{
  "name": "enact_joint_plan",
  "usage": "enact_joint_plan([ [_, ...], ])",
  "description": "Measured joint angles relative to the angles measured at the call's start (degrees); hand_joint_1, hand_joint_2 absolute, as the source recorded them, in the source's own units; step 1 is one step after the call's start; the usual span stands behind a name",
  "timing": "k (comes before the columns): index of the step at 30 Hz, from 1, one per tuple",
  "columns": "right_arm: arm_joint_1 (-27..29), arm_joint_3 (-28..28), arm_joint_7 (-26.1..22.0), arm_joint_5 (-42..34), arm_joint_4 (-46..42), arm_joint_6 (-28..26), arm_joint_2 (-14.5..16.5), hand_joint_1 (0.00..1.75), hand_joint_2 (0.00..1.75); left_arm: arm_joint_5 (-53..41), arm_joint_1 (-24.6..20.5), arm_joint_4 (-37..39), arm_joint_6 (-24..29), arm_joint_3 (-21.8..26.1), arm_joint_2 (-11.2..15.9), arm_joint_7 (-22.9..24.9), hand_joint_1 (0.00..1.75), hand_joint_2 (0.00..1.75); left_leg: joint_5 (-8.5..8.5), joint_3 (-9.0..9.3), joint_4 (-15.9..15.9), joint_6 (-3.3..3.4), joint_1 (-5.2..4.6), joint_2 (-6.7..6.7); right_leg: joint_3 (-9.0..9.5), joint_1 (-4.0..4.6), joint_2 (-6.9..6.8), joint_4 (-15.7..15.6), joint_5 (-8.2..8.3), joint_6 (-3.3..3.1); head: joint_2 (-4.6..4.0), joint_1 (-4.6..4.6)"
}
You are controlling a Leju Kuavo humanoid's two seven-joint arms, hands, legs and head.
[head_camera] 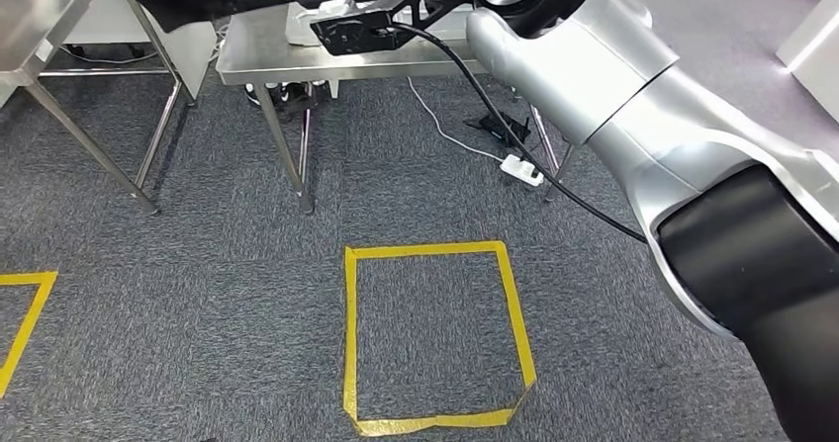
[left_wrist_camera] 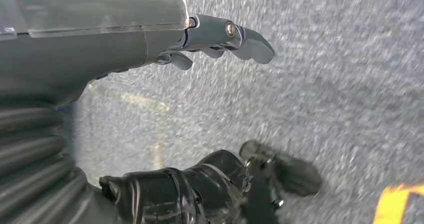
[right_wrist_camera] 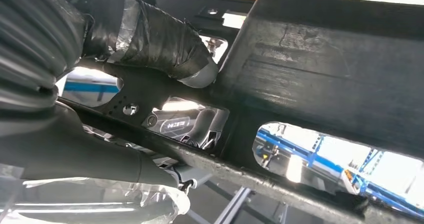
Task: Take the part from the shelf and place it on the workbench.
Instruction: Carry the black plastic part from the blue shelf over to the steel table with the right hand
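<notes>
The left hand [left_wrist_camera: 220, 41] hung over the grey carpet [left_wrist_camera: 325, 83], fingers apart and holding nothing. Farther right, the right hand [right_wrist_camera: 150, 38] gripped the black part [right_wrist_camera: 320, 68], thumb pressed on its edge, carrying it above the near edge of the steel bench [head_camera: 326, 61].

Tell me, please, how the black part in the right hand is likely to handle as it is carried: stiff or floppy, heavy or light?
Probably stiff: the black part keeps straight edges and flat faces where the right hand grips it. Likely light for its size, since large cut-outs pierce it and one hand holds it. It looks wide, reaching well past the hand, so it may swing or twist.
</notes>
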Motion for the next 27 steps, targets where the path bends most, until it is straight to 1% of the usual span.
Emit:
enact_joint_plan([
  [1,0.00,0.05,-0.06,0.03,0.05,0.00,-0.03,1.75,1.75,0.00,0.00,0.00,0.02,0.00,0.03,-0.05,0.00,1.75,-0.25,0.16,0.18,-0.08,0.02,-0.10,0.53,-0.06,0.00,-1.84,1.66,-0.04,0.00,0.01],
  [2,-0.09,0.09,-0.13,0.05,0.10,0.00,-0.03,1.75,1.75,0.00,0.04,0.00,0.03,0.00,0.04,-0.13,0.00,1.75,-0.57,0.32,0.43,-0.23,0.04,-0.19,1.92,-0.12,-0.01,-5.37,3.89,-0.14,0.00,0.02],
  [3,-0.24,0.10,-0.20,0.07,0.11,0.01,-0.03,1.75,1.75,0.00,0.11,0.01,0.04,0.00,0.04,-0.20,0.00,1.75,-0.92,0.37,0.71,-0.47,0.01,-0.26,3.55,-0.11,0.00,-8.98,5.51,-0.28,0.00,0.01],
  [4,-0.43,0.10,-0.28,0.07,0.10,0.04,-0.01,1.75,1.75,0.00,0.15,0.01,0.04,0.00,0.04,-0.27,0.00,1.75,-1.25,0.32,1.05,-0.76,-0.10,-0.29,4.89,-0.05,0.02,-11.95,6.56,-0.42,0.01,-0.03],
  [5,-0.57,0.10,-0.33,0.06,0.08,0.13,0.01,1.75,1.75,0.00,0.17,0.01,0.09,0.00,0.03,-0.38,0.00,1.75,-1.46,0.24,1.23,-1.06,-0.16,-0.31,5.69,0.05,0.07,-13.66,6.89,-0.58,0.01,-0.07],
  [6,-0.64,0.11,-0.36,0.06,0.07,0.22,0.02,1.75,1.75,0.00,0.17,0.02,0.13,0.00,0.03,-0.49,0.00,1.75,-1.58,0.16,1.27,-1.36,-0.21,-0.31,5.96,0.20,0.13,-14.15,6.62,-0.75,0.01,-0.10],
  [7,-0.68,0.11,-0.38,0.05,0.06,0.32,0.03,1.75,1.75,-0.01,0.12,0.01,0.17,0.00,0.03,-0.60,0.00,1.75,-1.64,0.19,1.25,-1.65,-0.20,-0.32,6.02,0.26,0.18,-14.40,6.61,-0.97,0.01,-0.14],
  [9,-0.69,0.13,-0.34,0.05,0.04,0.40,0.01,1.75,1.75,-0.03,0.16,0.01,0.28,0.00,0.05,-0.81,0.00,1.75,-2.05,0.20,1.38,-2.23,-0.10,-0.23,6.36,0.10,0.19,-14.68,6.58,-1.49,0.00,-0.15],
  [10,-0.73,0.13,-0.28,0.05,0.03,0.40,0.01,1.75,1.75,-0.08,0.17,0.00,0.34,0.00,0.05,-0.91,0.00,1.75,-2.89,-0.32,2.68,-2.54,-0.06,-0.13,6.60,-0.07,0.17,-14.85,6.55,-1.76,0.00,-0.26],
  [11,-0.76,0.13,-0.23,0.05,0.03,0.40,0.00,1.75,1.75,-0.13,0.19,0.00,0.42,0.00,0.05,-1.01,0.00,1.75,-4.15,-1.44,5.10,-2.82,-0.02,-0.03,6.83,-0.19,0.15,-14.95,6.47,-1.99,0.00,-0.34],
  [12,-0.75,0.13,-0.19,0.05,0.03,0.44,-0.01,1.75,1.75,-0.18,0.18,0.00,0.52,0.00,0.03,-1.08,0.00,1.75,-5.71,-3.15,8.70,-3.06,0.02,0.05,7.01,-0.20,0.16,-14.98,6.35,-2.19,0.00,-0.45],
  [13,-0.70,0.13,-0.16,0.05,0.03,0.51,-0.01,1.75,1.75,-0.22,0.17,0.00,0.65,0.00,0.03,-1.13,0.00,1.75,-7.16,-5.25,12.69,-3.24,0.04,0.08,7.17,-0.18,0.18,-14.98,6.22,-2.35,0.00,-0.52],
  [14,-0.57,0.15,-0.15,0.04,0.03,0.63,-0.01,1.75,1.75,-0.25,0.18,0.00,0.80,0.00,0.03,-1.15,0.00,1.75,-7.78,-6.96,15.63,-3.31,0.05,0.08,7.37,-0.13,0.23,-14.98,6.07,-2.45,0.00,-0.51],
  [15,-0.41,0.18,-0.11,0.04,0.02,0.78,-0.01,1.75,1.75,-0.29,0.20,0.00,0.96,0.00,0.03,-1.15,0.00,1.75,-7.40,-7.93,16.83,-3.28,0.04,0.08,7.62,-0.07,0.28,-14.97,5.90,-2.51,0.00,-0.53],
  [16,-0.30,0.20,-0.03,0.03,0.01,0.90,-0.01,1.75,1.75,-0.33,0.23,0.00,1.09,0.00,0.04,-1.15,0.00,1.75,-5.82,-7.73,15.61,-3.12,0.02,0.08,7.93,-0.01,0.35,-14.97,5.71,-2.51,0.00,-0.52],
  [17,-0.26,0.22,0.08,0.02,-0.05,0.98,-0.02,1.75,1.75,-0.37,0.24,0.00,1.22,0.00,0.05,-1.16,0.00,1.75,-3.49,-6.55,12.40,-2.85,-0.04,0.09,8.28,0.05,0.40,-14.97,5.49,-2.48,0.00,-0.52],
  [18,-0.30,0.24,0.20,0.01,-0.12,1.02,-0.03,1.75,1.75,-0.40,0.25,0.00,1.31,0.00,0.08,-1.16,0.00,1.75,-1.27,-4.91,8.32,-2.47,-0.15,0.09,8.61,0.09,0.41,-14.99,5.27,-2.41,0.00,-0.51],
  [19,-0.44,0.24,0.28,0.01,-0.18,1.02,-0.07,1.75,1.75,-0.43,0.24,0.00,1.36,0.00,0.13,-1.16,0.00,1.75,0.27,-3.24,4.66,-2.06,-0.39,0.11,8.81,0.20,0.42,-15.00,5.08,-2.27,0.00,-0.47],
  [20,-0.58,0.24,0.34,0.01,-0.24,1.02,-0.10,1.75,1.75,-0.45,0.19,0.00,1.40,0.00,0.16,-1.16,0.00,1.75,0.94,-2.07,2.16,-1.71,-0.61,0.11,8.88,0.22,0.44,-15.07,4.96,-2.07,0.00,-0.50],
  [21,-0.65,0.24,0.37,0.00,-0.26,1.01,-0.15,1.75,1.75,-0.48,0.13,0.00,1.42,0.00,0.20,-1.16,0.00,1.75,0.89,-1.48,0.92,-1.46,-0.83,0.09,8.89,0.23,0.43,-15.18,4.90,-1.82,0.00,-0.47],
  [22,-0.69,0.24,0.38,0.00,-0.27,1.01,-0.19,1.75,1.75,-0.51,0.08,0.00,1.46,-0.01,0.21,-1.16,0.00,1.75,0.69,-1.22,0.58,-1.30,-0.98,0.06,8.90,0.25,0.44,-15.34,4.90,-1.54,0.00,-0.47],
  [24,-0.65,0.24,0.39,0.00,-0.29,1.01,-0.31,1.75,1.75,-0.59,0.09,0.01,1.55,-0.02,0.19,-1.18,0.00,1.75,0.81,-0.75,-0.20,-0.91,-0.74,0.08,8.91,0.36,0.36,-15.30,4.60,-0.96,0.01,-0.38],
  [25,-0.71,0.24,0.43,0.03,-0.30,1.00,-0.40,1.75,1.75,-0.62,0.15,0.01,1.57,-0.02,0.18,-1.20,0.00,1.75,0.92,-0.41,-0.59,-0.63,-0.54,0.16,8.41,0.43,0.31,-14.18,3.83,-0.72,0.01,-0.26],
  [26,-0.79,0.24,0.50,0.07,-0.31,0.99,-0.50,1.75,1.75,-0.68,0.18,0.01,1.58,-0.02,0.17,-1.22,0.00,1.75,0.99,-0.08,-0.95,-0.33,-0.35,0.25,7.33,0.46,0.26,-11.86,2.56,-0.51,0.01,-0.12],
  [27,-0.81,0.24,0.60,0.12,-0.31,0.98,-0.61,1.75,1.75,-0.74,0.20,0.01,1.57,-0.02,0.17,-1.25,0.00,1.75,0.94,0.12,-1.11,-0.10,-0.27,0.32,5.63,0.37,0.19,-8.41,0.94,-0.36,0.01,-0.01],
])
